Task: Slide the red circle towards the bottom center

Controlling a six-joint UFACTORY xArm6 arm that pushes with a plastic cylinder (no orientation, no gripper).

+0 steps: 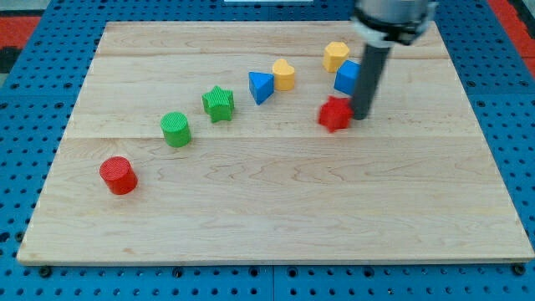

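Trouble could start with where my tip (pixel 362 115) sits: at the far right of the wooden board (pixel 276 226), touching or just beside the right edge of a red block (pixel 334 113) of unclear, faceted shape, with a blue block (pixel 348 77) just behind the rod. There is no gripper on this arm, so nothing opens or closes; the rod can only push. The red circle (pixel 118 175), the thing to move, lies well apart at the near left, untouched, and the near centre of the board is bare wood. I judge the main risk is mistaking the red block beside my tip for the target and shoving that instead. A straight sweep across to the left could also knock the blue triangle (pixel 261 86), yellow heart (pixel 284 74), green star (pixel 218 103) or green cylinder (pixel 175 129), which run in a diagonal line between. A yellow block (pixel 336 56) stands farthest back. An off-centre push on the round red circle may let it slip sideways off my tip. No brands, labels or writing can be read anywhere
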